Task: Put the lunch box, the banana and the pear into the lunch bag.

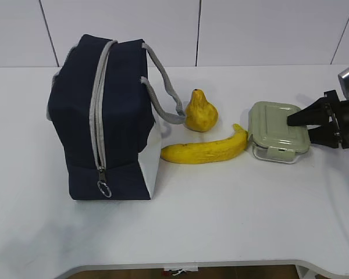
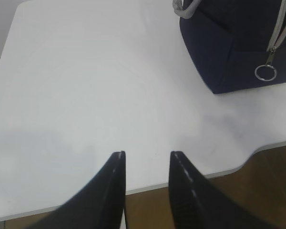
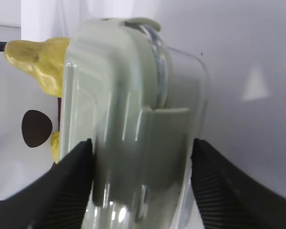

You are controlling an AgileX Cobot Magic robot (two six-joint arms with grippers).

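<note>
Exterior view: the navy lunch bag (image 1: 107, 122) stands on the left of the white table (image 1: 221, 215), its grey zipper (image 1: 96, 110) running down the near face to a ring pull (image 1: 104, 189) at the bottom, and its grey webbing handle (image 1: 166, 87) drooping to the right. Just right of the handle sits the yellow pear (image 1: 201, 112), upright, stem up. In front of the pear lies the banana (image 1: 206, 150), stretched left to right, its left end near the bag's white end panel and its right tip touching or nearly touching the lunch box (image 1: 277, 131). The lunch box rests flat with its sage-green lid on top. The right gripper (image 1: 296, 129) comes in from the right edge, its black fingers set above and below the box's right end.

Left wrist view: the left gripper (image 2: 147, 160) hangs over bare table near the front edge, its two fingers apart with nothing between them. The bag's lower corner and ring pull (image 2: 265, 72) show at upper right.

Right wrist view: the lunch box (image 3: 133, 129) fills the frame between the two ribbed fingers (image 3: 71, 186), which flank its sides; whether they press it I cannot tell. The pear (image 3: 40, 64) shows beyond at left.
</note>
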